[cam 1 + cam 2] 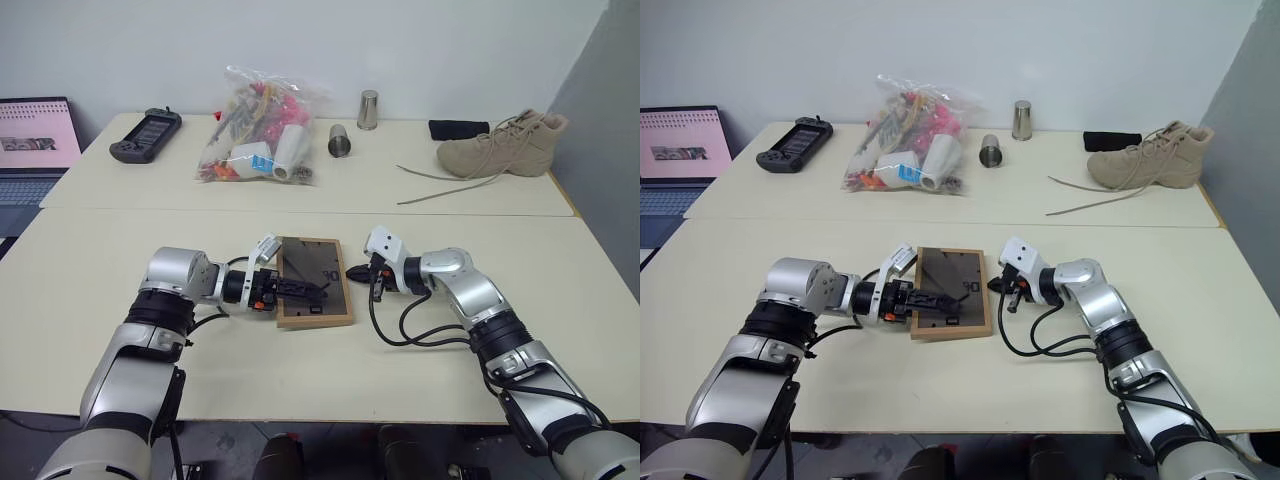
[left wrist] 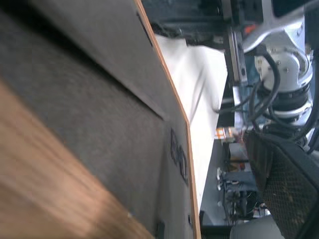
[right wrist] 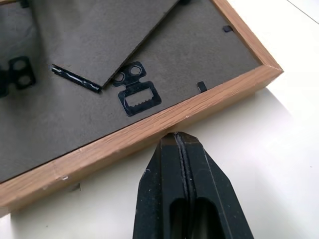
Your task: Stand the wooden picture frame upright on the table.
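Pale cream, the table (image 1: 120,260) runs wide under a plain white wall, with a second tabletop butted against its far edge; on the near top the wooden picture frame (image 1: 314,282) is tilted, its left side raised off the table, with its dark brown back up, the fold-out stand raised a little off the backing and a sawtooth hanger (image 3: 133,94) showing near one rail; the left gripper (image 1: 305,291) reaches in from the frame's left side with its black fingers open around that side, one finger lying across the backing, the other hidden beneath the frame; the right gripper (image 1: 357,272) sits at the frame's right edge with its two fingers pressed together, holding nothing, their tip touching the outer face of the light-wood rail as the right wrist view shows; on the far top stand a clear plastic bag of mixed items (image 1: 258,130), a black handheld controller (image 1: 146,134), two metal cups (image 1: 355,122), one upright and one on its side, a tan boot (image 1: 505,144) with loose laces and a small black object (image 1: 458,129); an open laptop (image 1: 35,140) sits at the far left.
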Available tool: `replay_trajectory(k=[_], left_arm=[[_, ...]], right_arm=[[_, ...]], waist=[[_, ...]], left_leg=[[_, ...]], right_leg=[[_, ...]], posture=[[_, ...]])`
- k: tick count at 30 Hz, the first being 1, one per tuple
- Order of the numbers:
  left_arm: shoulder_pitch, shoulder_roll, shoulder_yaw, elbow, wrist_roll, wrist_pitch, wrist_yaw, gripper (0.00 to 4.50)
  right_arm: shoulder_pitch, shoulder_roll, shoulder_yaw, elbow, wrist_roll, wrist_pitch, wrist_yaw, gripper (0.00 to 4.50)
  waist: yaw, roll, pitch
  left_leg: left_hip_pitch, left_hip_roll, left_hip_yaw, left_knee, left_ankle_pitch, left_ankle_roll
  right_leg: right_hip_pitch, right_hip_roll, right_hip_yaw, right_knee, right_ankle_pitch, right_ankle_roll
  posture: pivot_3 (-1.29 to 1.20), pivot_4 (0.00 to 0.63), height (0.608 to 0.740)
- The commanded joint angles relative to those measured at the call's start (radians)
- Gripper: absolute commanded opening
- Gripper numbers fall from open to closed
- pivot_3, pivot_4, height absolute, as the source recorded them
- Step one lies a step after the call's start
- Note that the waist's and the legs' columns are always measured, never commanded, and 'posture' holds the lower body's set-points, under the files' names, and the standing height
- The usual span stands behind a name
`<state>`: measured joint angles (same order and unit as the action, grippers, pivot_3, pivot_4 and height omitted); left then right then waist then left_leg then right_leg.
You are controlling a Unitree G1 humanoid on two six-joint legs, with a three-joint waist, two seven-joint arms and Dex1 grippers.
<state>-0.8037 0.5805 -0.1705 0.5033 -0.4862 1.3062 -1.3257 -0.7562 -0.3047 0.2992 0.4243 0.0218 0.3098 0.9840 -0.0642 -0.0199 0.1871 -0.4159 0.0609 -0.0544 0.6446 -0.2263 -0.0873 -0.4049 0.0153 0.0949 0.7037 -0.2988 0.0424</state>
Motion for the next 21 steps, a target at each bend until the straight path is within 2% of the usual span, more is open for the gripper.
replay_trajectory(k=[1,3,4,7,18,21], left_arm=[[0.007,0.021,0.004,-0.04,-0.023,-0.002,0.004,4.32],[0.008,0.026,0.011,-0.044,-0.03,-0.004,0.006,4.12],[0.007,0.028,0.016,-0.043,-0.032,-0.006,0.009,3.78],[0.008,0.033,0.031,-0.052,-0.04,-0.003,0.019,3.27],[-0.006,0.042,0.124,-0.075,-0.079,-0.011,0.086,0.92],[-0.005,0.039,0.137,-0.089,-0.088,-0.01,0.104,0.87]], right_arm=[[-0.022,0.008,-0.005,0.0,0.001,-0.023,0.0,0.0],[-0.022,0.007,-0.006,0.002,0.001,-0.024,0.0,0.0],[-0.022,0.006,-0.007,0.005,0.0,-0.027,-0.001,0.0],[-0.015,-0.001,-0.011,0.01,-0.002,-0.031,-0.004,0.0],[0.006,-0.04,-0.023,0.041,-0.007,-0.053,-0.012,0.0],[0.01,-0.042,-0.022,0.039,-0.005,-0.054,-0.012,0.0]], waist=[[-0.001,0.0,0.0],[-0.002,0.0,0.0],[-0.003,0.0,0.0],[-0.005,0.0,0.0],[-0.01,0.0,0.0],[-0.012,0.0,0.0]], left_leg=[[0.0,0.0,0.0,0.0,0.0,0.0],[0.0,0.0,0.0,0.0,0.0,0.0],[0.0,0.0,0.0,0.0,0.0,0.0],[0.0,0.0,0.0,0.0,0.0,0.0],[0.0,0.0,0.0,0.0,0.0,0.0],[0.0,0.0,0.0,0.0,0.0,0.0]], right_leg=[[0.0,0.0,0.0,0.0,0.0,0.0],[0.0,0.0,0.0,0.0,0.0,0.0],[0.0,0.0,0.0,0.0,0.0,0.0],[0.0,0.0,0.0,0.0,0.0,0.0],[0.0,0.0,0.0,0.0,0.0,0.0],[0.0,0.0,0.0,0.0,0.0,0.0]], posture=[[0.0,0.15,0.74],[0.0,0.15,0.74],[0.0,0.15,0.74],[0.0,0.15,0.74],[0.0,0.15,0.74],[0.0,0.15,0.74]])
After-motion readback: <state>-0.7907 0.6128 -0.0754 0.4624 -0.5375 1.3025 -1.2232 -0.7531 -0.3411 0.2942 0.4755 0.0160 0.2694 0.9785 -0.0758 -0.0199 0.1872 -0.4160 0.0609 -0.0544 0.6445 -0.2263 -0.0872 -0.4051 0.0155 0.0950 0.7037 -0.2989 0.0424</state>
